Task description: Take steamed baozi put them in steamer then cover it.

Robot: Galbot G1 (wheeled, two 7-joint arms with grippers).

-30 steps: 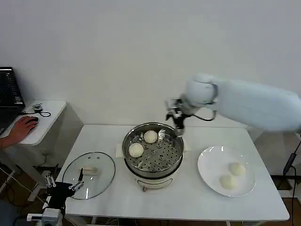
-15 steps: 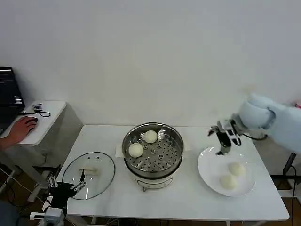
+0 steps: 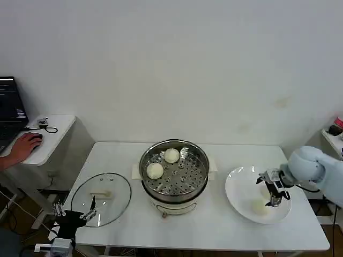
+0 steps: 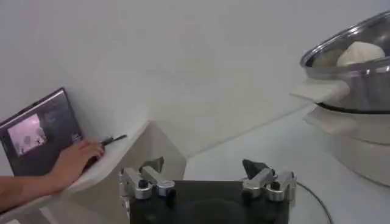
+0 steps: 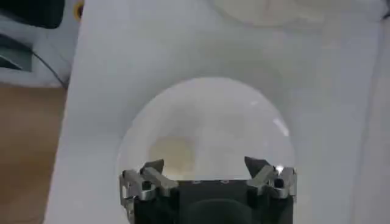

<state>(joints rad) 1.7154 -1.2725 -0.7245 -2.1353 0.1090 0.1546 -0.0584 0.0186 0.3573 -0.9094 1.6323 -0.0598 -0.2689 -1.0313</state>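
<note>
Nearest, at about seven o'clock on the table, the left gripper (image 3: 75, 217) waited with its jaws apart beside the glass lid (image 3: 102, 198), which lay flat and well clear of the steamer (image 3: 174, 174). At four o'clock the right gripper (image 3: 274, 194) hung spread and empty over the white plate (image 3: 238, 184) — one baozi (image 3: 259, 205) showed just beside its fingertips. A second bun may have sat under the gripper; that spot was hidden, so I cannot tell. At the centre, the steamer stood uncovered with two baozi (image 3: 155, 171) on its perforated tray, toward ten o'clock. Judged so, the task stood roughly half done — the plate's buns and the lid remained. At nine o'clock, a person's hand (image 3: 24, 145) rested on a side desk.
</note>
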